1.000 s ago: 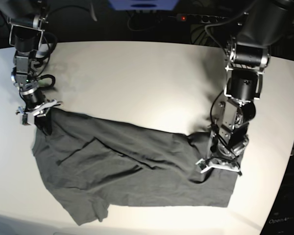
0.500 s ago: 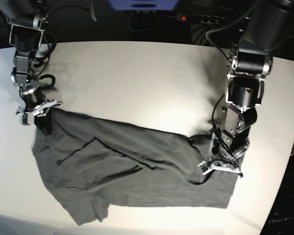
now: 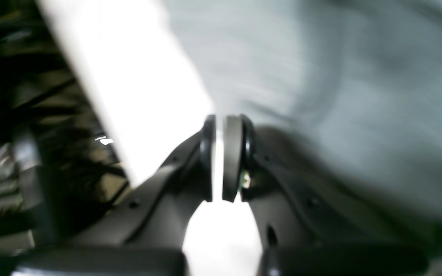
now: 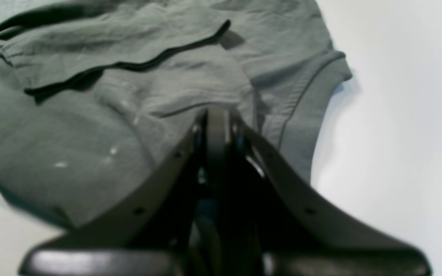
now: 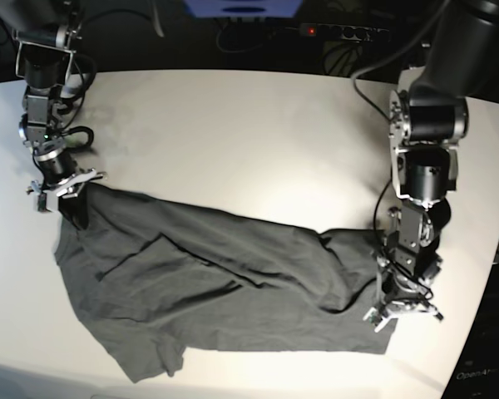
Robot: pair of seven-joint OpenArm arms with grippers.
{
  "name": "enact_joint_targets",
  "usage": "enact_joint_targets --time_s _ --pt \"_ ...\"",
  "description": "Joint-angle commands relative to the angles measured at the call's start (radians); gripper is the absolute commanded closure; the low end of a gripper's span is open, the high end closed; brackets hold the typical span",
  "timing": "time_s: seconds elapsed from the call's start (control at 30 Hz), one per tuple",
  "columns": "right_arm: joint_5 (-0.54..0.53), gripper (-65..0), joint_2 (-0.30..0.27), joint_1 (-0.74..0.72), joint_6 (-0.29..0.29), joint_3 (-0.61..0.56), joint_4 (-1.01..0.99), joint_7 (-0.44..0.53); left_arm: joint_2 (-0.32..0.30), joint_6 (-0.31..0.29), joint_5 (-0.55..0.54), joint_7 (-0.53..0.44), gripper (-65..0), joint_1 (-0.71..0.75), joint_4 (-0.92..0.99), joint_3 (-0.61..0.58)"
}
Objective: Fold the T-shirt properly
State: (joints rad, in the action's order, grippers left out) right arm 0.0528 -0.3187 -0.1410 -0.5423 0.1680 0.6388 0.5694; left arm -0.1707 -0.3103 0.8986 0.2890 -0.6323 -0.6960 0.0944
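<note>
Seen from your base camera, the right hand [image 5: 69,202] stands at the picture's left side, fingers pressed together on the upper left corner of the plain dark charcoal-grey short-sleeved T-shirt [image 5: 208,287]. Your right wrist camera shows it closely: the two black fingers [image 4: 215,130] meet with wrinkled grey cloth pinched between them, a ribbed hem edge curving just beside them.

The garment itself lies spread in a broad band across the near half of the white surface [image 5: 233,133], running from that left corner down toward the right. Creases run along its middle, and a bunched flap hangs at its lower left edge. A raised fold sits near its right end.

Over at the picture's right, your left hand [image 5: 397,317] points down at the shirt's lower right corner, close to the surface's near edge. In the blurred left wrist view, its rubber-rimmed fingers [image 3: 232,153] stand nearly together, a thin bright slit showing between the pads. No cloth is visible in that slit; the grey fabric lies to one side, bare surface to the other.
</note>
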Motion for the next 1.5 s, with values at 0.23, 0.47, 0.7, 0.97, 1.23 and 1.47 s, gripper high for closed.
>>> enact_joint_targets --time_s 0.23,0.47,0.7,0.97,1.23,1.47 --pt "0.025 -1.5 -0.007 0.005 0.003 -0.002 -0.003 -0.041 -0.03 0.049 0.004 -0.035 -3.6 -0.019 -0.017 0.024" --pt "0.025 -1.5 -0.007 0.005 0.003 -0.002 -0.003 -0.041 0.001 -0.142 0.004 -0.015 -3.6 0.05 -0.095 0.026" --pt "0.025 -1.5 -0.007 0.005 0.003 -0.002 -0.003 -0.041 0.02 -0.157 0.004 -0.014 -3.6 0.048 -0.09 0.024" --pt "0.025 -1.5 -0.007 0.005 0.003 -0.002 -0.003 -0.041 0.021 -0.154 -0.002 -0.014 -3.6 0.047 -0.083 -0.037" --pt "0.025 -1.5 -0.007 0.005 0.003 -0.002 -0.003 -0.041 0.04 -0.145 0.003 -0.018 -3.6 0.039 -0.015 -0.054" --pt "0.025 -1.5 -0.007 0.004 0.003 -0.002 -0.003 -0.041 0.032 -0.143 -0.005 -0.017 -3.6 -0.016 0.052 -0.051"
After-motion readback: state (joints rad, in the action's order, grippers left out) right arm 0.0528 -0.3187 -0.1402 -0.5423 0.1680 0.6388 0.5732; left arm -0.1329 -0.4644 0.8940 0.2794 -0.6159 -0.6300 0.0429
